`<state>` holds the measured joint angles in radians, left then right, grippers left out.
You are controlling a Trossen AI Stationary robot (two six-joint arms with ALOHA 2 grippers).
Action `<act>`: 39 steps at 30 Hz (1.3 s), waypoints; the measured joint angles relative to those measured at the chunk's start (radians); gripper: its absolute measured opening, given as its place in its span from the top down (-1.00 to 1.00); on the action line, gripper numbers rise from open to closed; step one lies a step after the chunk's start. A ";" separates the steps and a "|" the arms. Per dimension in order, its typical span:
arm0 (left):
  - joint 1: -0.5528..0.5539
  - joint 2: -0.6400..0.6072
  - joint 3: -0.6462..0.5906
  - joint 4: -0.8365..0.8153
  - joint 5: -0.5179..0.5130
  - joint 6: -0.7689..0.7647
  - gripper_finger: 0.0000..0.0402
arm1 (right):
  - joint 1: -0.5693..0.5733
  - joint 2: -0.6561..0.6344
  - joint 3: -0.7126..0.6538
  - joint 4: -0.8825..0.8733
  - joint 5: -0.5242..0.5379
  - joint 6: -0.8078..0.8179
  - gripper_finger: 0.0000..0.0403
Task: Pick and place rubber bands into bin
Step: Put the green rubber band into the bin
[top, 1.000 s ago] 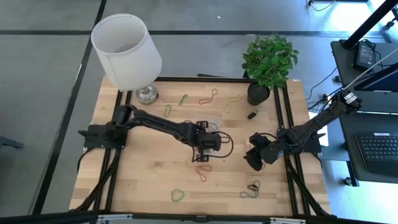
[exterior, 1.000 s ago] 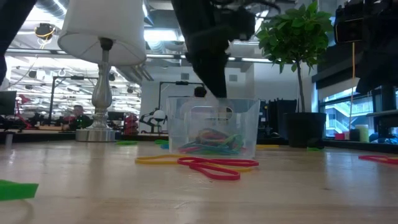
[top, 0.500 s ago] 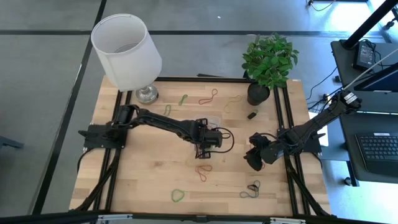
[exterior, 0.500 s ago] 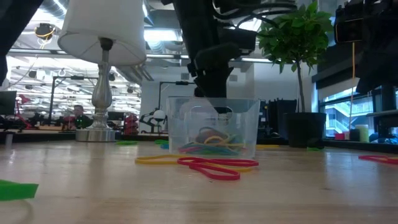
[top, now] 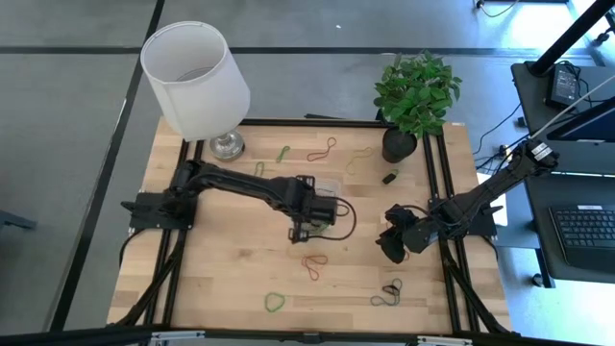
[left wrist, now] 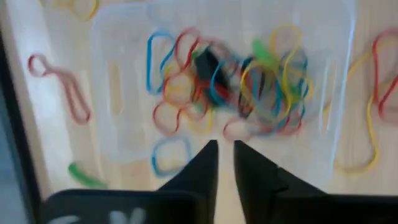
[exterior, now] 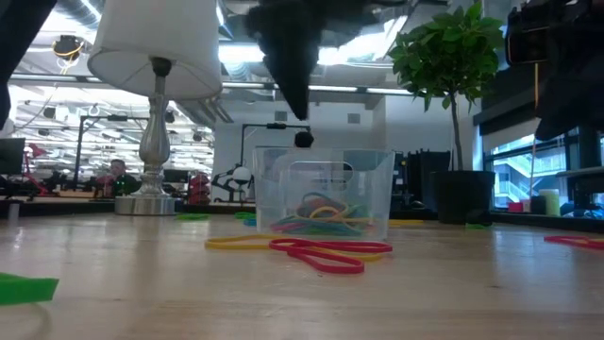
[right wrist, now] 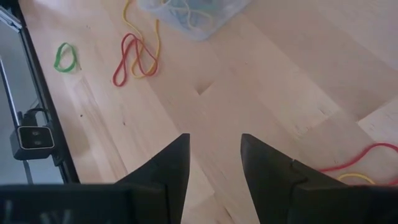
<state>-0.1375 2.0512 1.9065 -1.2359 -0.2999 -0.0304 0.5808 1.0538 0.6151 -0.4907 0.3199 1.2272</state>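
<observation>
Bands (left wrist: 236,87) are lying in a bright heap inside the bin (left wrist: 124,134), and the left gripper (left wrist: 225,152) is hanging just above them with nothing in it. A second ago it was dipping its tip down into the bin; now it is lifting up and sliding a little to the left, as the low view shows the dark tip (exterior: 288,71) well clear of the bin's rim (exterior: 321,152). Its two fingers are standing nearly together with only a thin gap between them (no band is caught there). So I am guessing one more band has just been dropped in.

More bands are waiting on the table. A red and yellow pair (top: 313,264) is lying just near of the bin, a green one (top: 275,302) is lying nearer still, and a few more (top: 322,149) are lying far off by the plant pot (top: 399,144).

The right gripper (right wrist: 214,155) is waiting over bare wood at the right side of the table, fingers apart and holding nothing.
</observation>
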 joint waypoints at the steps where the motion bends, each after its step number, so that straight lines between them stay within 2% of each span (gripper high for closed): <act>1: 0.003 -0.021 -0.017 -0.017 -0.006 0.001 0.88 | 0.000 0.000 0.000 0.003 0.000 0.000 0.27; 5: 0.018 -0.144 -0.138 0.011 -0.063 -0.013 0.98 | 0.000 0.000 0.000 0.007 0.001 0.001 0.27; 9: 0.041 -0.314 -0.332 0.157 -0.074 -0.054 0.99 | -0.001 0.000 0.000 0.009 0.021 0.000 0.27; 14: 0.094 -0.523 -0.609 0.495 -0.090 -0.069 0.99 | -0.001 0.000 0.000 0.009 0.112 0.001 0.27; 18: 0.177 -0.609 -0.762 0.723 -0.160 -0.104 0.99 | -0.003 0.000 0.000 0.008 0.153 0.001 0.27; 24: 0.368 -0.578 -0.792 0.749 -0.051 -0.065 0.91 | -0.018 0.000 0.000 0.009 0.161 0.025 0.27; 31: 0.579 -0.460 -0.791 0.796 0.122 0.026 0.56 | -0.083 0.001 0.000 0.009 0.162 0.029 0.27; 35: 0.656 -0.369 -0.791 0.812 0.146 0.027 0.35 | -0.127 0.001 0.000 0.010 0.162 0.029 0.27; 39: 0.687 -0.282 -0.790 0.828 0.178 0.080 0.25 | -0.166 0.001 0.000 0.011 0.162 0.029 0.27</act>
<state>0.5493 1.7696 1.1167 -0.4081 -0.1218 0.0500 0.4148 1.0546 0.6151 -0.4801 0.4816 1.2560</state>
